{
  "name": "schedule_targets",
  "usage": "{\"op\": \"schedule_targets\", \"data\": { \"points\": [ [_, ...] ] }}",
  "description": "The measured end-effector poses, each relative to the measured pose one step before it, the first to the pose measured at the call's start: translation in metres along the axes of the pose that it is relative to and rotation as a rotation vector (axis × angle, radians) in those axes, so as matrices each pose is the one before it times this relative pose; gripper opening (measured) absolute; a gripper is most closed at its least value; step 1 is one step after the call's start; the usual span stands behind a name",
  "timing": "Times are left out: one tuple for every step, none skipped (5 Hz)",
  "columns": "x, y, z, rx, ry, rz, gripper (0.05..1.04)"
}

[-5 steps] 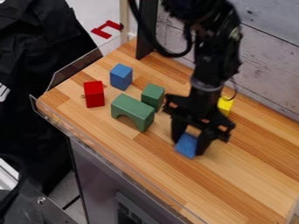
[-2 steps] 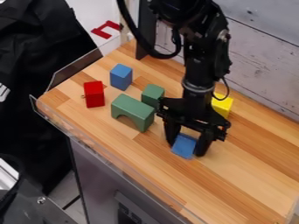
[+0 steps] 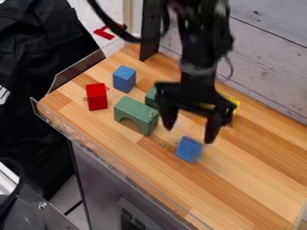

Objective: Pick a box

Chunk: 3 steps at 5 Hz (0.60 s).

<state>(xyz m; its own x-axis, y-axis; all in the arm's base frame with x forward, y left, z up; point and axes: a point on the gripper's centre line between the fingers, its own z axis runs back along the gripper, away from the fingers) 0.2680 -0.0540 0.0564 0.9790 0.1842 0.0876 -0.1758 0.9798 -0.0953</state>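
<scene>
My black gripper (image 3: 189, 135) hangs over the middle of the wooden surface, open, its two fingers spread wide with nothing between them. Below the fingertips, a blue block (image 3: 189, 149) lies on the wood, apart from them. Toward the back left stands another blue block (image 3: 124, 79), with a red block (image 3: 96, 96) to its lower left. A green arch block (image 3: 136, 115) stands left of the gripper. Just behind the arch is a green block (image 3: 151, 97), partly covered by the gripper. A yellow block (image 3: 234, 106) is mostly hidden behind the gripper.
The wooden counter (image 3: 240, 188) has a clear raised guard (image 3: 78, 69) along its left end and a transparent strip along its front edge. A grey plank wall (image 3: 269, 67) runs behind it, and a black post (image 3: 150, 31) stands at the back corner.
The gripper has opened, let go of the nearer blue block and risen up and slightly left from it. That block stays on the wood, after a small shift left earlier.
</scene>
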Motion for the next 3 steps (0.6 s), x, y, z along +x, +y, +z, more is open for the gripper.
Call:
{"op": "schedule_targets", "data": {
  "points": [
    [0.00274,-0.01069,0.02494,0.0221,-0.0451,-0.0501,0.999],
    [0.00096,-0.00357,0.00875,0.0179,0.0085,-0.0314,0.999],
    [-0.00071,0.00055,-0.00909,0.0216,0.0266,-0.0274,0.999]
  ]
}}
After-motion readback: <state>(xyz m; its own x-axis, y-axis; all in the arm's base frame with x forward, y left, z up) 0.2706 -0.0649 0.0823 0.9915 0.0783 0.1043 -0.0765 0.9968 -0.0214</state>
